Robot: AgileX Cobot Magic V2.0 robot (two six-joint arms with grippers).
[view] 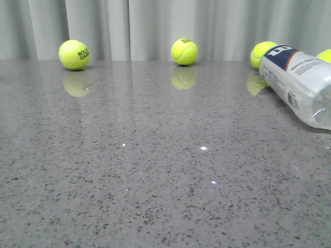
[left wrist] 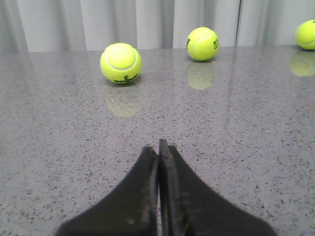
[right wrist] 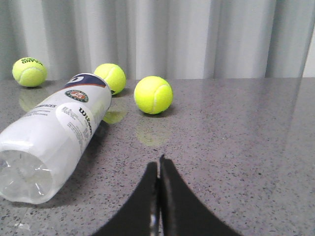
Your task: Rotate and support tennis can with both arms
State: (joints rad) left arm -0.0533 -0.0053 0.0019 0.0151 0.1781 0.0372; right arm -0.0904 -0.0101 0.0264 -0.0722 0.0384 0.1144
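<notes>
Nearest, L gripper (left wrist: 158, 147): black fingers pressed together, tips touching, nothing between; low over bare tabletop.
R gripper (right wrist: 158, 164): likewise pressed together, nothing pinched; tips aimed toward far edge, can just off to one side, not touching.
Table (view: 155, 170): grey speckled stone, glossy; mirrors balls and ceiling lights.
Tennis can (view: 299, 82): lying on its side at R edge of front view, partly cut off by frame; clear end nearer camera, navy "W" end pointing away toward curtain. Same can in R wrist view (right wrist: 56, 132): translucent white body, round green-orange emblem and navy panel at far end, clear ribbed end near; interior contents not discernible.
Ball by can (view: 262, 53): yellow-green, right at can's far end; contact cannot be told. Same ball prob. at (right wrist: 110, 77).
Ball at R edge (view: 325, 55): only a sliver seen beyond can in front view.
Loose ball (right wrist: 153, 95): near can's far end, apart from it, on open tabletop.
Centre ball (view: 184, 51): far back, close to curtain, reflection below.
L ball (view: 74, 55): far back L, dark lettering, well apart from centre ball.
Curtain (view: 155, 26): pale grey-white folds behind table's far edge.
</notes>
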